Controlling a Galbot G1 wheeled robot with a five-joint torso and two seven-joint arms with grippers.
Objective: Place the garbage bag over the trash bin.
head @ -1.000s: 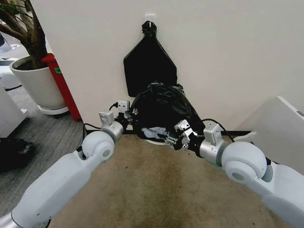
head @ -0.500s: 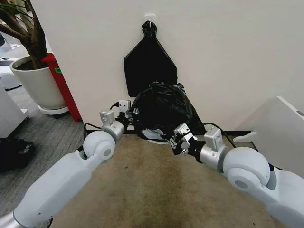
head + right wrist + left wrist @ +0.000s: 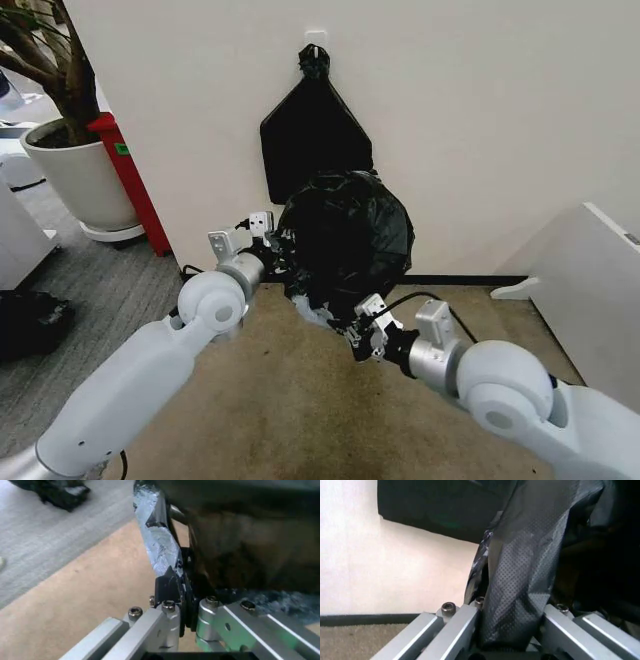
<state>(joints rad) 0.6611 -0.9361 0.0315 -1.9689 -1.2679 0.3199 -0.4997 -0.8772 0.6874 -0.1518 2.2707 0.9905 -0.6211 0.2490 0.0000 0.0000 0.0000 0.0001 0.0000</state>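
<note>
The garbage bag (image 3: pixel 345 240) is glossy, black and crinkled, and it bulges against the wall, stretched between my two grippers. My left gripper (image 3: pixel 272 256) holds its left side. In the left wrist view this gripper (image 3: pixel 515 609) is shut on a taut strip of the garbage bag (image 3: pixel 525 577). My right gripper (image 3: pixel 362 332) is at the bag's lower front edge, out over the carpet. In the right wrist view this gripper (image 3: pixel 184 600) is pinched shut on the stretched, shiny bag edge (image 3: pixel 156 545). The trash bin is hidden under the bag.
A flat black bundle (image 3: pixel 315 130) hangs on the wall just behind the bag. A big white plant pot (image 3: pixel 75 180) and a red post (image 3: pixel 128 185) stand at the left. A white cabinet (image 3: pixel 590 275) stands at the right. Tan carpet (image 3: pixel 300 410) lies in front.
My right gripper has drawn the bag's front edge down and toward me. The bag has spread wider and now covers the white rim seen earlier. The left gripper has barely shifted.
</note>
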